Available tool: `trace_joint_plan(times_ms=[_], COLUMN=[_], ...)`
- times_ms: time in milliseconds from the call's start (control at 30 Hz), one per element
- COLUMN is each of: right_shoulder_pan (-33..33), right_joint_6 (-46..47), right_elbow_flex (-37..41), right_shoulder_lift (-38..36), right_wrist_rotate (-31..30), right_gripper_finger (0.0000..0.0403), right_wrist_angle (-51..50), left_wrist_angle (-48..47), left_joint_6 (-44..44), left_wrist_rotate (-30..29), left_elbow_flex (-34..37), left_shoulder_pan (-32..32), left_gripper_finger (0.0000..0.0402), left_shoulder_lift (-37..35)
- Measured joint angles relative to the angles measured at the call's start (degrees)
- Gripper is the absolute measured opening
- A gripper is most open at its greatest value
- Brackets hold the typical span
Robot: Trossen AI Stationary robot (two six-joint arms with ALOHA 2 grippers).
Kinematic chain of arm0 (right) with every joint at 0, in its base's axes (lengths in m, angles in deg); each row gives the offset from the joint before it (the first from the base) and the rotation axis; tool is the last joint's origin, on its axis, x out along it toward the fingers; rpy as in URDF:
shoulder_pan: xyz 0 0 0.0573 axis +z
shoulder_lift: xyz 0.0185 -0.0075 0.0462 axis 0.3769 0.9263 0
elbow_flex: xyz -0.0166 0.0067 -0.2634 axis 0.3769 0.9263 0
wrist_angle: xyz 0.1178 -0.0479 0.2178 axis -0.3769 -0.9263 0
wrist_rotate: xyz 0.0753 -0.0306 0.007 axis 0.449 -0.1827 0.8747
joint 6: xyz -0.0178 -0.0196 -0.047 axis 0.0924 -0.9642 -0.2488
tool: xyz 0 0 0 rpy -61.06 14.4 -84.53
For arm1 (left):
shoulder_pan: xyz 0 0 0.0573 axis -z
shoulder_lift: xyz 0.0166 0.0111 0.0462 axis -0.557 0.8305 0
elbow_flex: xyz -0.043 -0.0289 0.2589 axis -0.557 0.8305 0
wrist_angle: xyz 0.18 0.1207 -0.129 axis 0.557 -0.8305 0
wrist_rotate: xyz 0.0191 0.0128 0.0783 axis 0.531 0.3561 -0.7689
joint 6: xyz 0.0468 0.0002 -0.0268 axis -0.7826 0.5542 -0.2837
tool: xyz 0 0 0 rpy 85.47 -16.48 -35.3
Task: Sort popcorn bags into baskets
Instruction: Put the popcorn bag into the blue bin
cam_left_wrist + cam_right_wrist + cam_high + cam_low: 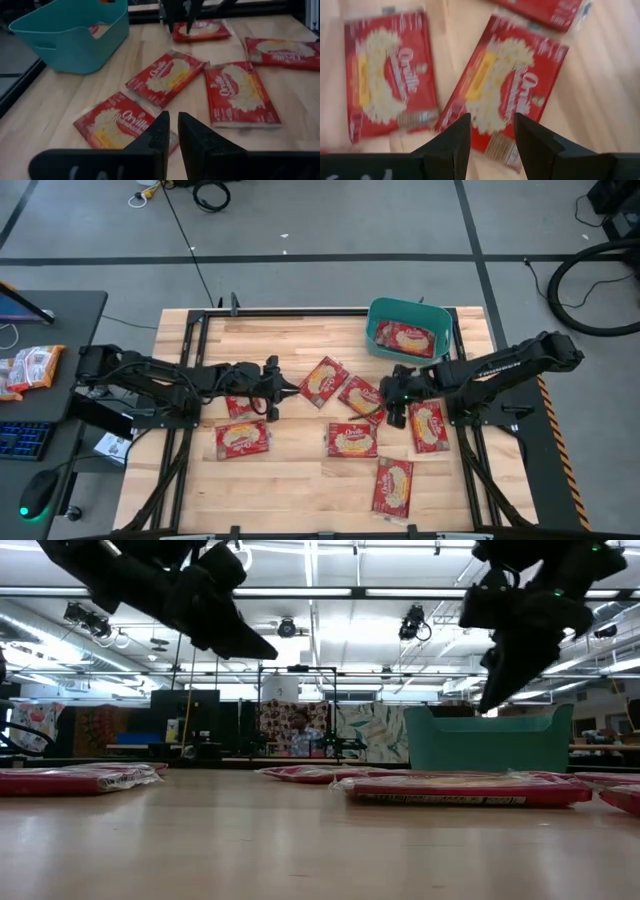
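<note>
**Kid:** Red popcorn bags are lying all over the wooden table [300,480]! Where is the basket sitting?

**Helper:** The teal basket [380,340] is sitting at the far edge of the table. Two bags are lying inside it.

**Kid:** What is the right gripper [392,397] doing?

**Helper:** It is hanging just in front of the basket, over a bag [360,397] that is lying flat on the wood. Its two dark fingers [451,145] are standing apart with a gap between them. They are holding nothing. They are not touching the bag.

**Kid:** And the left gripper [291,389]?

**Helper:** It is floating farther from the basket, next to another bag [323,380]. Its fingers [159,134] are sitting nearly together, with only a thin gap. Nothing is sitting between them.

**Kid:** Where are the other bags?

**Helper:** One bag [428,426] is lying in front of the basket, right beside the right gripper. One [352,439] is lying near the middle of the table. One [393,486] is lying far from the basket, at the near edge. Two more [243,438] are lying well away from the basket, under the left arm.
</note>
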Motion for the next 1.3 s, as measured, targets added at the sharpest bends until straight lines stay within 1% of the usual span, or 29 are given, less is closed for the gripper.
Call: trace_joint_plan(times_ms=[100,267,367,467,667,767,833,933,1133,1167,1233,1300], right_shoulder_pan=[3.3,8.3,9.9,10.7,11.4,11.5,11.7,11.9,11.6,11.6,11.7,11.7], right_joint_6=[-0.1,-3.8,-8.5,-11.3,-14.7,-15.9,-16.5,-17.5,-17.2,-17.1,-16.9,-17.0], right_elbow_flex=[0.3,0.3,0.3,0.3,0.3,0.1,0.0,0.1,0.3,0.3,-0.3,-2.1], right_shoulder_lift=[1.5,5.6,8.6,11.5,17.9,20.4,21.5,22.0,20.2,19.8,19.2,18.3], right_wrist_rotate=[-1.9,-6.1,-6.5,-7.0,-9.5,-12.6,-14.0,-13.9,-13.9,-13.7,-12.9,-12.8], right_gripper_finger=[0.0153,0.0153,0.0152,0.0152,0.0151,0.0148,0.0137,0.0107,0.0014,0.0009,0.0013,0.0015], right_wrist_angle=[-1.7,-2.6,-3.0,-3.0,-2.4,-1.9,-1.7,-1.0,0.8,0.7,0.2,-2.6], left_wrist_angle=[4.8,13.1,13.3,13.0,13.0,13.3,13.7,13.9,13.7,13.6,13.4,13.0], left_joint_6=[0.6,2.6,3.1,2.5,-5.0,-9.3,-11.5,-12.5,-12.5,-12.4,-11.9,-11.7], left_wrist_rotate=[-0.3,-1.0,-1.0,-1.1,-1.1,-1.2,-2.3,-4.1,-4.1,-4.1,-4.1,-4.1], left_elbow_flex=[0.0,-0.5,-2.7,-4.3,-6.1,-6.2,-6.3,-6.2,-6.2,-6.2,-6.2,-6.2], left_shoulder_pan=[0.1,0.0,-0.7,-1.6,-4.7,-6.5,-7.5,-8.6,-9.7,-9.7,-9.6,-9.3], left_gripper_finger=[0.0043,0.0044,0.0044,0.0044,0.0044,0.0043,0.0043,0.0043,0.0043,0.0043,0.0043,0.0043], left_shoulder_lift=[2.0,7.3,10.1,12.1,12.9,12.1,12.0,11.3,11.3,11.3,11.3,11.3])
